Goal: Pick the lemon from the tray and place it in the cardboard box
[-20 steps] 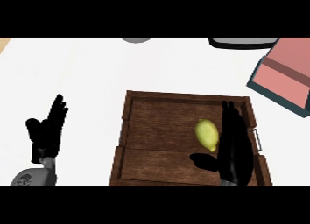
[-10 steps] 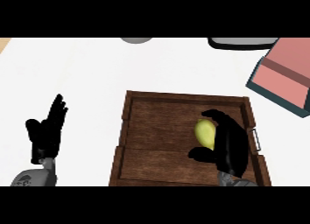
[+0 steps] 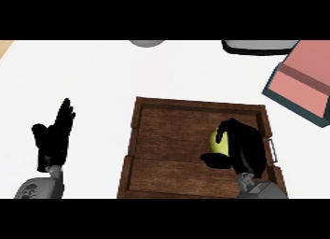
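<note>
A yellow lemon (image 3: 217,142) lies in the right half of the dark wooden tray (image 3: 168,140). My right hand (image 3: 242,145) covers most of it, fingers curled over its top and thumb under its near side, so only a yellow sliver shows. The cardboard box (image 3: 306,84), pink inside with dark teal walls, sits at the upper right on the white counter, tilted. At the lower left my left hand (image 3: 52,137) rests open on the counter, fingers pointing up, well clear of the tray.
A grey rounded object (image 3: 147,42) shows at the top edge in the middle. A dark-rimmed grey dish (image 3: 257,45) sits at the top right beside the box. A metal handle (image 3: 271,150) sticks out from the tray's right wall.
My right hand's straight fingers have curled over the lemon and closed round it, hiding most of it. The left hand has not moved.
</note>
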Controlling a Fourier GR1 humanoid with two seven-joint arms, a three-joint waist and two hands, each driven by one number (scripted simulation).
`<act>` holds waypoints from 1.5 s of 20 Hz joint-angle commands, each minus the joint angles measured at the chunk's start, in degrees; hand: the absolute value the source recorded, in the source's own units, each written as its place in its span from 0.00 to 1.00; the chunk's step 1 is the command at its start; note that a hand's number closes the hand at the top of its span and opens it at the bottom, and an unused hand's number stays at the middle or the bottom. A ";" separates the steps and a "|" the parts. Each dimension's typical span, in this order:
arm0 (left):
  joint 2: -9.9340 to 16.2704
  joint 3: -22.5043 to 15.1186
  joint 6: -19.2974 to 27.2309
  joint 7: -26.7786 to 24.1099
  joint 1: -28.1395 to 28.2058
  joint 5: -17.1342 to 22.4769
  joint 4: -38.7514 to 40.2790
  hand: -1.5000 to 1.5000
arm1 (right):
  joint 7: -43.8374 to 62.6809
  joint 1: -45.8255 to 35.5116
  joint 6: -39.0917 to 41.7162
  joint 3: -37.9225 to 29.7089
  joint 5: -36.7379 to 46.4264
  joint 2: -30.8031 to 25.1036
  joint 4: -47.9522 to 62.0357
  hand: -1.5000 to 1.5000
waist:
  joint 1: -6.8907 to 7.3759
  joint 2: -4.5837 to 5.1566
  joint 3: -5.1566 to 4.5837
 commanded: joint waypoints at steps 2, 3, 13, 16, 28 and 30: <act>0.42 1.04 -0.58 0.09 0.49 1.01 0.06 0.50 | 0.65 -1.08 15.86 1.36 -4.25 -2.80 2.74 1.00 | 0.24 1.05 0.65; 0.46 1.00 -0.23 0.67 -1.58 0.58 0.91 0.50 | 1.34 -2.73 17.65 0.55 -4.67 -2.84 1.96 1.00 | -0.20 1.05 0.67; 0.13 1.50 -0.76 -0.70 2.72 0.57 -2.00 0.50 | 5.20 -2.30 28.45 1.68 -2.73 -5.27 -23.29 1.00 | -0.63 0.73 0.71; 0.64 1.20 -1.40 2.08 1.97 0.72 -3.16 0.50 | 8.80 -9.32 32.53 -2.96 -3.85 -4.05 -27.05 1.00 | -0.42 0.74 0.71; -0.16 1.85 -0.85 -0.40 1.46 -0.11 -0.07 0.50 | 12.53 -22.35 47.83 -23.97 -12.04 -10.03 -37.29 1.00 | -0.55 0.85 0.71; -0.31 1.56 -2.01 -0.96 1.53 0.32 -0.06 0.50 | 6.78 -20.70 43.63 -27.17 -11.73 -13.11 -34.67 1.00 | -0.40 0.92 0.73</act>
